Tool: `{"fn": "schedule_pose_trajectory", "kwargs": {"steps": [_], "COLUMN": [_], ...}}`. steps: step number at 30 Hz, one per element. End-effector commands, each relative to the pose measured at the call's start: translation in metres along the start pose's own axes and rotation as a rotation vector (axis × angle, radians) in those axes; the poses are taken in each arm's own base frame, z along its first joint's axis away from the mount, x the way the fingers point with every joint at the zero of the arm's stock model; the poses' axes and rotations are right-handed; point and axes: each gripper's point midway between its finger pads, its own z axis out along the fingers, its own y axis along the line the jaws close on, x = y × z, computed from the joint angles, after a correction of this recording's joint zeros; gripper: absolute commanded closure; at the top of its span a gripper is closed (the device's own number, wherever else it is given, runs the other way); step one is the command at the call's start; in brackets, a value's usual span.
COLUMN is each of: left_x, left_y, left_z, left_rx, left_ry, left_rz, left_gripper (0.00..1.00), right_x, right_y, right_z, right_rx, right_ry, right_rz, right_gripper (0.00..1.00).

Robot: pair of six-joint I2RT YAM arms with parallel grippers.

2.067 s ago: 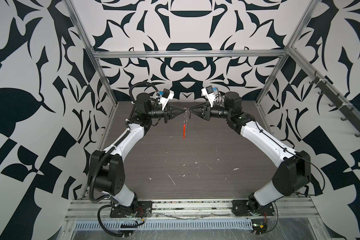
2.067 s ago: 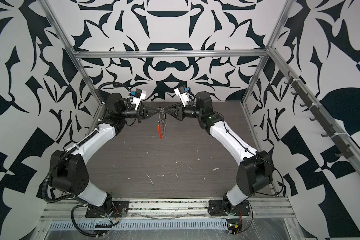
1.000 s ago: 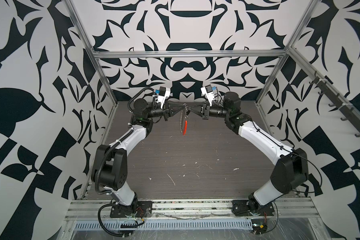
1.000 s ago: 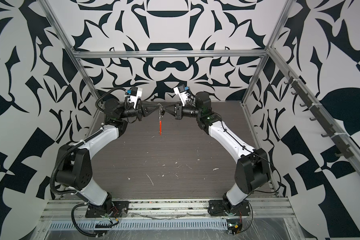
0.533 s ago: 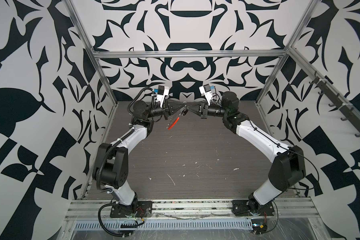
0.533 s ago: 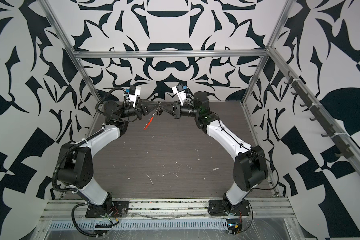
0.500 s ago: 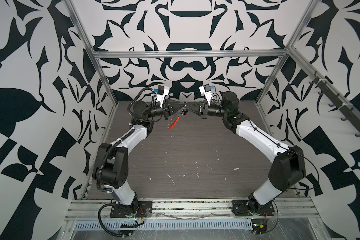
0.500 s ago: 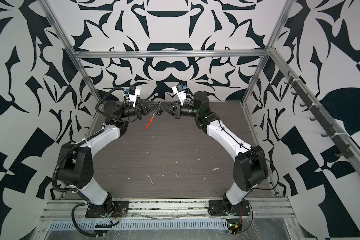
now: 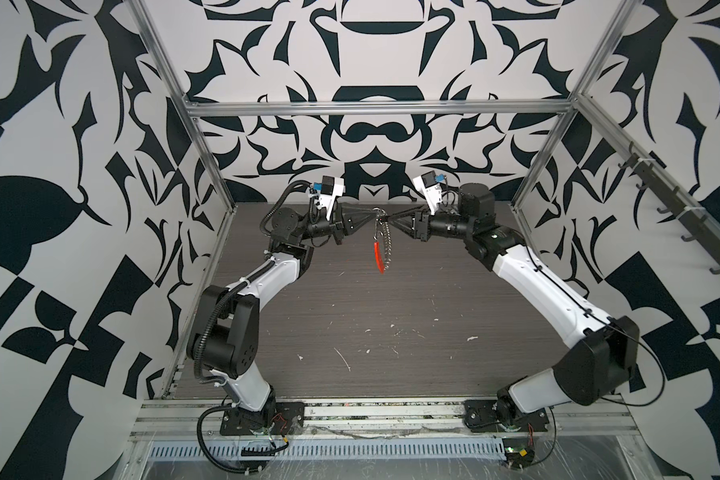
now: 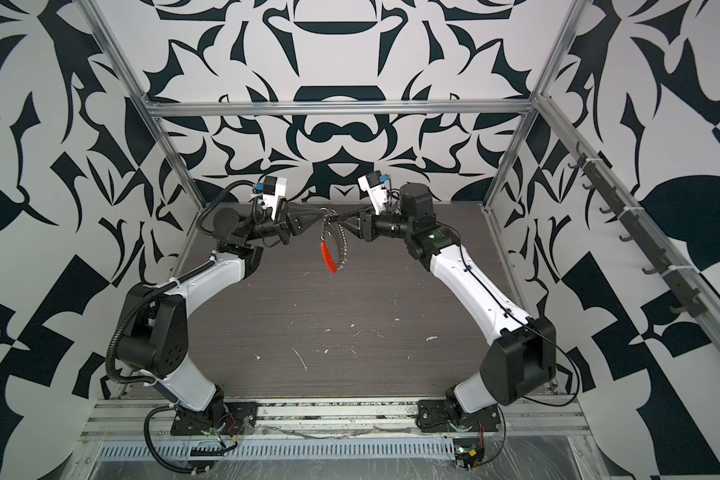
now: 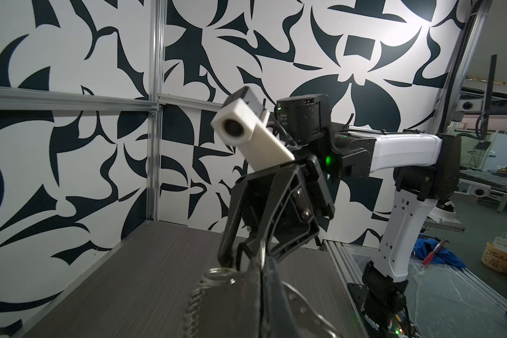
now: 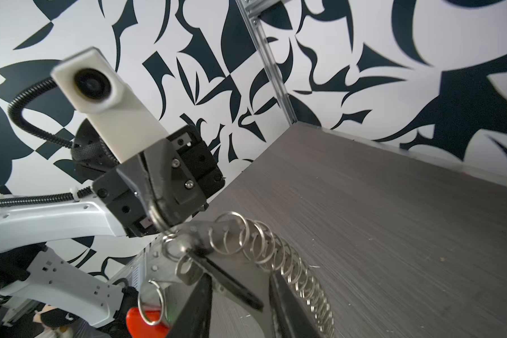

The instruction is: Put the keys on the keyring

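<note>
surface: dark wood-grain table (image 9: 350, 316) | on it: small white flecks (image 9: 343, 359)

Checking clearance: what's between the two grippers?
The keyring, hanging from the shut left gripper, beside the right gripper; shows in both top views.

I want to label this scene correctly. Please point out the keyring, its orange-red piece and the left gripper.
keyring (image 10: 343, 247), in a top view, on its small rings.
orange-red piece (image 10: 327, 257), in a top view, middle of the curved strip.
left gripper (image 9: 370, 215), in a top view, between its tips.
</note>
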Motion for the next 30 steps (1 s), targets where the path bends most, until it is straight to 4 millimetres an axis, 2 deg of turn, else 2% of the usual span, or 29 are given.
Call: {"fn": "schedule_pose_trajectory", "kwargs": {"steps": [1,9,15,30], "left_x": [-0.010,-0.010,-0.011,-0.009], "left_y": [-0.010,-0.011,-0.010,-0.009], "left_z": [-0.001,-0.001,-0.001,0.000], "left_rx": [0.019,0.017,0.014,0.015], "left_ry": [-0.028,-0.035,-0.038,-0.033], "left_rz": [0.049,0.046,0.045,0.034], "left_gripper": [1.00,1.00,1.00,1.00], "right_x": [-0.019,-0.036,-0.033,-0.036], "right_y": [0.013,0.034,0.045,0.049], "right_z": [-0.012,-0.004,0.009,0.009], "right_rx": [0.020,-0.136,-0.187,-0.178], "right_ry": [-0.051,-0.122,-0.105,-0.115], "right_rz": [-0.094,-0.079,-0.080,-0.104], "right_gripper": [0.64,0.67,0.67,0.69]}}
